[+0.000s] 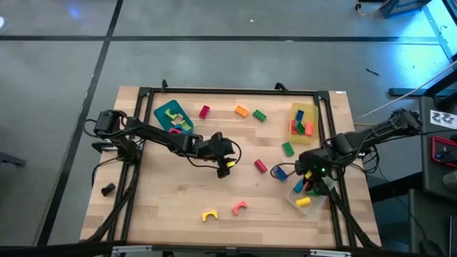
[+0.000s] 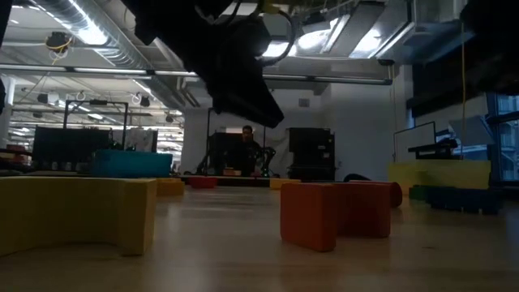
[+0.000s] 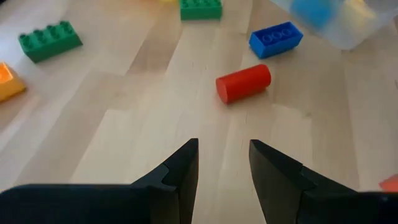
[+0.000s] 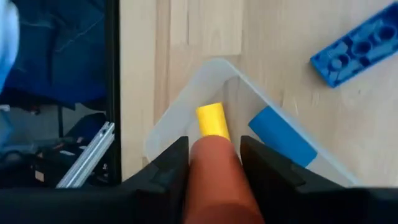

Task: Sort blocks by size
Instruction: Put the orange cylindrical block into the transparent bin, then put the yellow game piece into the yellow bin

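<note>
Blocks lie scattered on the wooden table (image 1: pixel 178 200). My left gripper (image 3: pixel 224 146) hovers open over the table's middle (image 1: pixel 226 168), with nothing between its fingers. A red cylinder (image 3: pixel 244 83) and a blue brick (image 3: pixel 275 39) lie ahead of it. My right gripper (image 4: pixel 214 142) is at the near right (image 1: pixel 312 178), above the clear tray (image 4: pixel 186 118), shut on an orange cylinder block (image 4: pixel 217 180). In that tray lie a yellow cylinder (image 4: pixel 212 119) and a blue piece (image 4: pixel 283 138). My right gripper pinches the orange cylinder block by its two sides (image 4: pixel 194 174) between its two fingers. The fingers slant steeply down from above and lie along the block. Its rounded end (image 4: pixel 214 144) sticks out past the fingertips, clear above the tray's corner.
A teal tray (image 1: pixel 171 116) at the far left and a yellow tray (image 1: pixel 303 118) at the far right hold blocks. A yellow arch (image 2: pixel 81 215) and a pink arch (image 1: pixel 239 208) stand near the front edge. Green bricks (image 3: pixel 50 40) and a flat blue brick (image 4: pixel 360 50) lie loose on the wood.
</note>
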`<move>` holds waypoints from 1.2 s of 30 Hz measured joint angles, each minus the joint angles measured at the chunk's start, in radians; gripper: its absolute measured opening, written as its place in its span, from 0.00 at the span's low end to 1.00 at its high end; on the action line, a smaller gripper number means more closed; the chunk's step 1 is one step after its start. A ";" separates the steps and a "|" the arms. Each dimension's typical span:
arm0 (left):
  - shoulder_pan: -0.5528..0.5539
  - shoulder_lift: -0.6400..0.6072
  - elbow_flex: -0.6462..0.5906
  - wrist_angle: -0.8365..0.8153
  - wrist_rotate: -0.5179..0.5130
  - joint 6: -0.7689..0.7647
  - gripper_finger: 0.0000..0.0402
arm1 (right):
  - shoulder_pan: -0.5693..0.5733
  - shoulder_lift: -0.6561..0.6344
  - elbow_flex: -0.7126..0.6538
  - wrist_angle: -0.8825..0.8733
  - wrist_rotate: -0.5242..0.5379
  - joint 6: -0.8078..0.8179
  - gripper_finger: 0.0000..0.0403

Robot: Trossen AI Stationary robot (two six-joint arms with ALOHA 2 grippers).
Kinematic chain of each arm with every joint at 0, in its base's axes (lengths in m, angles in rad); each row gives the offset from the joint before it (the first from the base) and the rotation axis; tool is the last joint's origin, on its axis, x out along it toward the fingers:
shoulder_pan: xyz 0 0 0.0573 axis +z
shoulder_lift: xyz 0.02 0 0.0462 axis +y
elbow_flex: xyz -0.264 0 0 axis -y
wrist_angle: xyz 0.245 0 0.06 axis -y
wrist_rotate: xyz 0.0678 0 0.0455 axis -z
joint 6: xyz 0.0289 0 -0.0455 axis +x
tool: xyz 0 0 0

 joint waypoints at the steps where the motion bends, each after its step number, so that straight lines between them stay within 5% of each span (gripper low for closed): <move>1: 0.000 -0.001 0.000 -0.009 0.000 -0.011 0.32 | 0.020 0.000 0.000 0.000 0.016 0.021 0.39; 7: 0.000 -0.046 0.000 -0.184 0.000 -0.100 0.32 | 0.081 0.000 0.000 0.000 0.077 0.065 0.66; 12: 0.000 -0.095 0.001 -0.385 0.000 -0.218 0.32 | 0.079 0.000 0.000 0.000 0.089 0.065 0.77; 22: 0.000 -0.105 -0.001 -0.770 -0.033 -0.463 0.32 | 0.079 0.000 0.000 0.002 0.143 0.054 0.79; 36: 0.002 -0.105 -0.068 -0.737 -0.076 -0.537 0.32 | 0.079 0.000 0.000 0.003 0.157 0.053 0.79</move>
